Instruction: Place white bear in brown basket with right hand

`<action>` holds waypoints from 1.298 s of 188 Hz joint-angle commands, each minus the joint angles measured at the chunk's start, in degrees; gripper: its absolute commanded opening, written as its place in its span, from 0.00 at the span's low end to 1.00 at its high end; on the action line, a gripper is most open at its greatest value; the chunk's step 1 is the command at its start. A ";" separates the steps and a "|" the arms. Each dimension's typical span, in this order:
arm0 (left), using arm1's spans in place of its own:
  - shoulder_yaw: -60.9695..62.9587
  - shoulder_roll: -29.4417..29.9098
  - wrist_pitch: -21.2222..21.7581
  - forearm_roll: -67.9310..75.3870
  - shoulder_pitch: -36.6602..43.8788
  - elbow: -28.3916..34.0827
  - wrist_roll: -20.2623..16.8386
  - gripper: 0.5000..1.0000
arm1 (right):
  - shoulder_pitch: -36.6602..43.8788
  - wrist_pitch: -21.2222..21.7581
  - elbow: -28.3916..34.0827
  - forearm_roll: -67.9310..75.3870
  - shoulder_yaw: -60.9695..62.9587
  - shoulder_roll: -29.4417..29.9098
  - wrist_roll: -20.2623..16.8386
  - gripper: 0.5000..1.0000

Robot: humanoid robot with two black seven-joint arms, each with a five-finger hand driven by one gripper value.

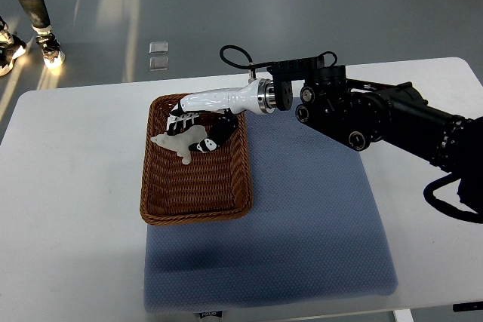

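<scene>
View: single top camera, robot's own side, looking steeply down.
Range: medium; most of the table (75, 156) in frame.
Far edge: floor and a person's shoes (47, 50), beyond the fingers (181, 120).

One basket (195, 186), one bear (179, 143), one mat (317, 216), one table (68, 186).

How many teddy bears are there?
1. The white bear is over the far end of the brown basket, at the right hand. The hand could hide something beneath it.
</scene>
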 commanded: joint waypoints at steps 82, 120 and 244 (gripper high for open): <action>0.00 0.00 -0.01 0.00 0.00 0.00 0.00 1.00 | -0.31 3.64 0.32 11.88 0.93 0.00 -3.33 0.85; 0.00 0.00 -0.01 0.00 0.00 0.00 0.00 1.00 | 0.48 6.71 0.05 34.03 0.93 -5.72 -6.41 0.85; 0.00 0.00 -0.01 0.00 0.00 0.00 0.00 1.00 | -14.29 9.26 -2.76 93.62 0.93 -19.52 -12.39 0.85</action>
